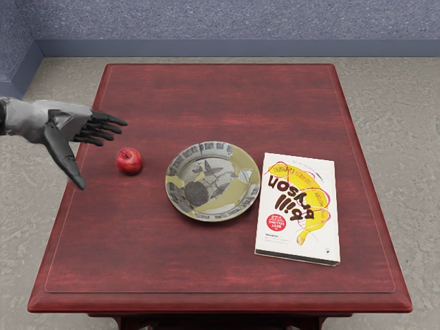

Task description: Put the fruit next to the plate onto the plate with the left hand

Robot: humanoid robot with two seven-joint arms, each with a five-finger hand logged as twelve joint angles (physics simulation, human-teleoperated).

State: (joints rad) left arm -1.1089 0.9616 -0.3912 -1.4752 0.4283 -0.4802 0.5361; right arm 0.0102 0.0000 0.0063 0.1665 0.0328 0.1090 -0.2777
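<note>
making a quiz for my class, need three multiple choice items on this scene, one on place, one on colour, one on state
1. Where is the apple relative to the plate?
A on it
B to its left
C to its right

2. What colour is the apple?
A green
B red
C yellow

3. The left hand is
A open, apart from the apple
B shut on the apple
C flat on the plate

Answers:
1 B, it lies beside the plate's left rim.
2 B, its skin is red.
3 A, the fingers are spread and hold nothing.
</note>
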